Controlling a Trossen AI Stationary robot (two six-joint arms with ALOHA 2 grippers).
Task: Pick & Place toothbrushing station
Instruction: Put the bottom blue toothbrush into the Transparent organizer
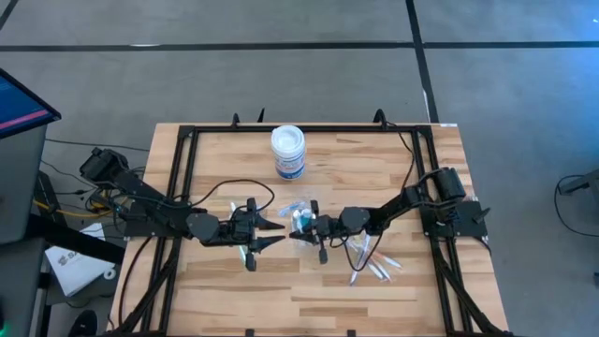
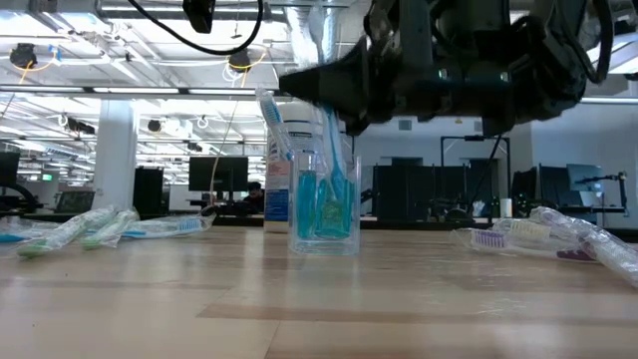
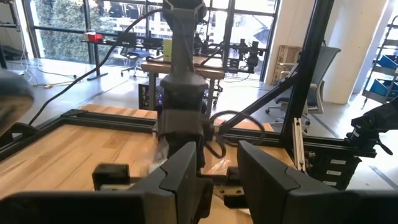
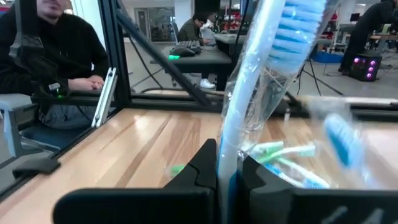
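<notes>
1 clear cup [image 2: 324,204] at desk [image 1: 234,281] center, several blue toothbrushes inside, count unclear. Right gripper [image 1: 298,232] clamped on 1 wrapped toothbrush [image 4: 258,93] over cup. Left gripper [image 1: 273,234] at cup's 9 o'clock, part-open, empty. 1 white jar [image 1: 288,152] at 12. Loose toothbrushes [image 1: 372,262] at 4, count unclear.

Even, bright overhead light falls on the wooden table [image 1: 309,281], with only soft, faint shadows under the arms. In the low view, ceiling strip lights glow behind, and the arm above shows as a dark silhouette. Daylight floods windows in the left wrist view. The toothbrush [image 4: 261,81] close to the right wrist camera is blurred, perhaps from nearness.
</notes>
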